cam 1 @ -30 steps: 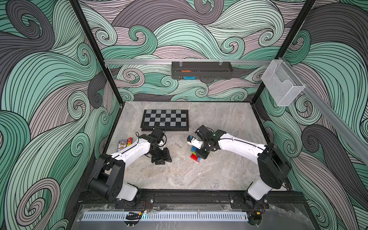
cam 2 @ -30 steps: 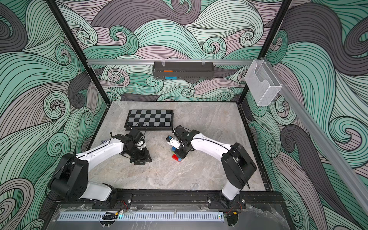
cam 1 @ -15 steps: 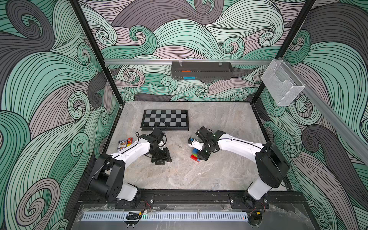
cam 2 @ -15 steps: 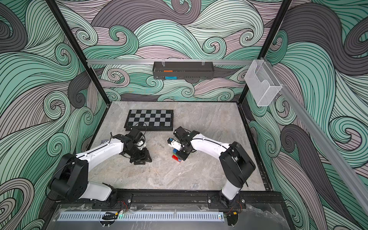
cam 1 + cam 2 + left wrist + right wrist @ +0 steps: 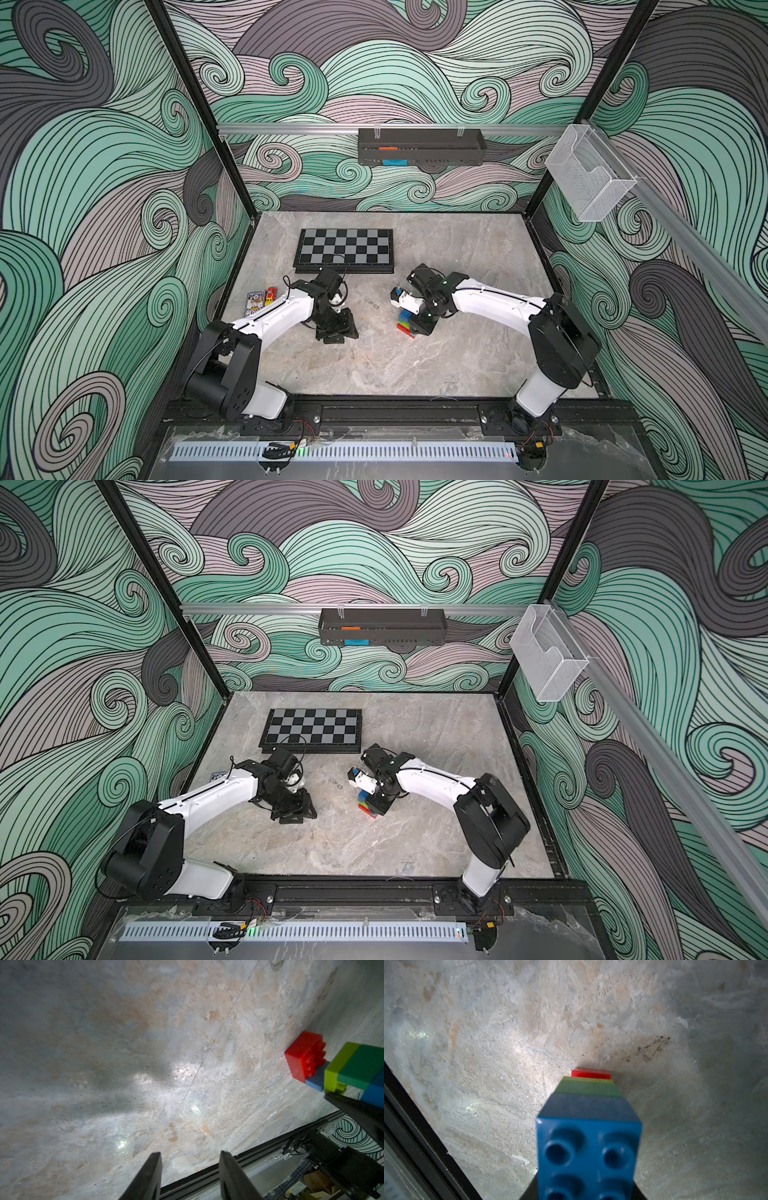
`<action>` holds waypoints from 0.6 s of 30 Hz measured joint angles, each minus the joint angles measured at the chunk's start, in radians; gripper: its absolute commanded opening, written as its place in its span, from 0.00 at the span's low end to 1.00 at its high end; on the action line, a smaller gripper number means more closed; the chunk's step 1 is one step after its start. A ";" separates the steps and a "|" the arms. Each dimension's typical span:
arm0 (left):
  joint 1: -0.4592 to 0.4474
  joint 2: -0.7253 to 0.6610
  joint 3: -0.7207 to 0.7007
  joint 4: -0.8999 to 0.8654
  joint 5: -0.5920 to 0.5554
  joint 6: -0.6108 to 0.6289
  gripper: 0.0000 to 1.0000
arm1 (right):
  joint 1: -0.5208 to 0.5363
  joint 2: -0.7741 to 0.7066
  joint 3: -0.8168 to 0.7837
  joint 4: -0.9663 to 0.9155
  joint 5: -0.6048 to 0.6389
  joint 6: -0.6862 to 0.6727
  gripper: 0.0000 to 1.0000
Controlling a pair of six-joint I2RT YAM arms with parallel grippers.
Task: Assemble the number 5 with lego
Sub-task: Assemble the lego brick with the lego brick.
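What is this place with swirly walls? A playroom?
Most likely a robot test booth, not a playroom. A white left arm and right arm are fixed to a black rail at the table's edge, swirly panels wall it in, and the right tool grips a stack of lego bricks.

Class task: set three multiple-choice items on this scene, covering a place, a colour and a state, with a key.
1. The checkered board lies: A. at the far side of the table B. in the wall basket C. by the near edge
2. Brick of the number 5 nearest the table: A. lime B. red C. dark blue
3. Jaws of the left gripper: A. shut on a brick B. unseen C. open, empty
Key: A, it lies toward the back wall; B, the red brick is at its lower end; C, nothing sits between them.
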 measured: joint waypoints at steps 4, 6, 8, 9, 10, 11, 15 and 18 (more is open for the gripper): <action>0.000 0.000 0.000 -0.002 -0.004 0.000 0.49 | 0.001 0.009 0.010 -0.009 0.004 0.005 0.26; 0.000 0.000 0.000 -0.002 -0.006 0.000 0.49 | 0.001 0.010 0.011 -0.008 0.009 0.011 0.25; 0.000 0.000 0.000 -0.003 -0.007 0.000 0.49 | 0.001 0.010 0.010 -0.005 0.011 0.018 0.23; 0.000 0.000 0.000 -0.003 -0.007 0.000 0.49 | 0.001 0.009 0.007 0.000 0.011 0.024 0.23; 0.000 0.000 0.000 -0.003 -0.007 0.000 0.49 | 0.001 0.007 0.003 0.008 0.011 0.031 0.22; 0.000 0.000 0.000 -0.003 -0.008 0.000 0.49 | 0.002 0.005 0.000 0.014 0.013 0.039 0.21; 0.000 0.000 0.000 -0.004 -0.011 0.000 0.49 | 0.005 0.001 -0.010 0.040 0.024 0.069 0.21; 0.000 0.000 0.000 -0.007 -0.015 0.000 0.49 | 0.008 0.002 -0.013 0.054 0.036 0.088 0.21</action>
